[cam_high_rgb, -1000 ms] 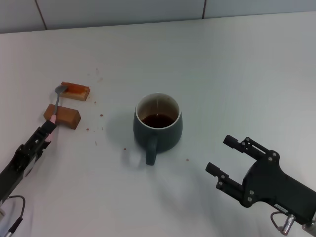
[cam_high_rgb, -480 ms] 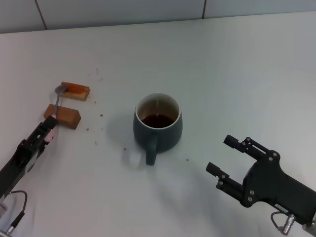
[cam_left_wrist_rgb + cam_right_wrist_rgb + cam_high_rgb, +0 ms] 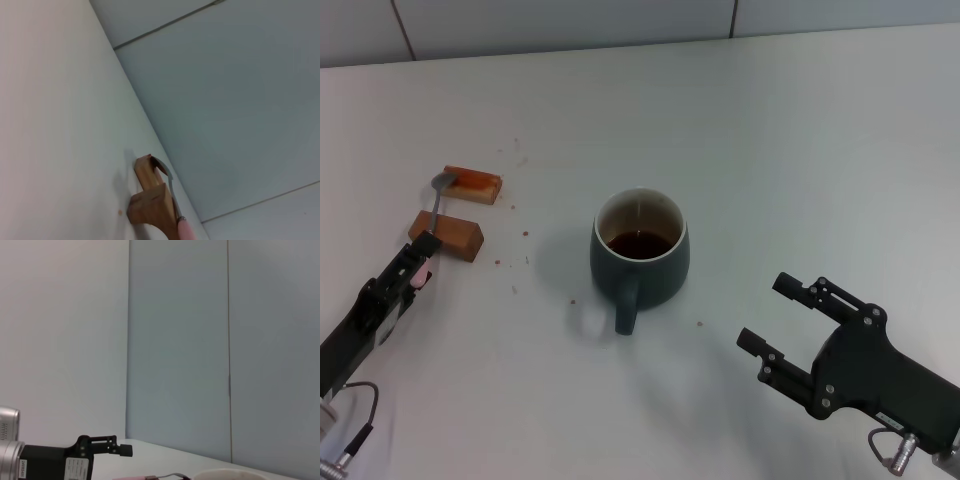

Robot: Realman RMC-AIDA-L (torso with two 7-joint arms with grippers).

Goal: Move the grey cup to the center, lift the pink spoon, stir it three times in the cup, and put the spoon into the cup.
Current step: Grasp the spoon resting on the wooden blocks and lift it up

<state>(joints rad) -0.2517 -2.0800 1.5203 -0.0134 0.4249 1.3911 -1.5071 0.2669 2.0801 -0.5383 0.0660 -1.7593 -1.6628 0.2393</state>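
Observation:
The grey cup (image 3: 640,258) stands in the middle of the table with dark liquid inside and its handle toward me. Its pale rim shows at the edge of the right wrist view (image 3: 225,474). The pink spoon (image 3: 435,208) lies at the left across two brown blocks (image 3: 448,236), its metal bowl on the far block. The left wrist view shows its neck and pink handle (image 3: 185,230). My left gripper (image 3: 415,268) is at the near end of the pink handle. My right gripper (image 3: 767,313) is open and empty, to the near right of the cup.
The far brown block (image 3: 473,184) has a reddish top. Small reddish specks (image 3: 525,235) dot the white table between the blocks and the cup. A wall seam runs along the table's far edge.
My left gripper has slid slightly forward along the spoon's handle. The spoon, cup and right arm have not moved.

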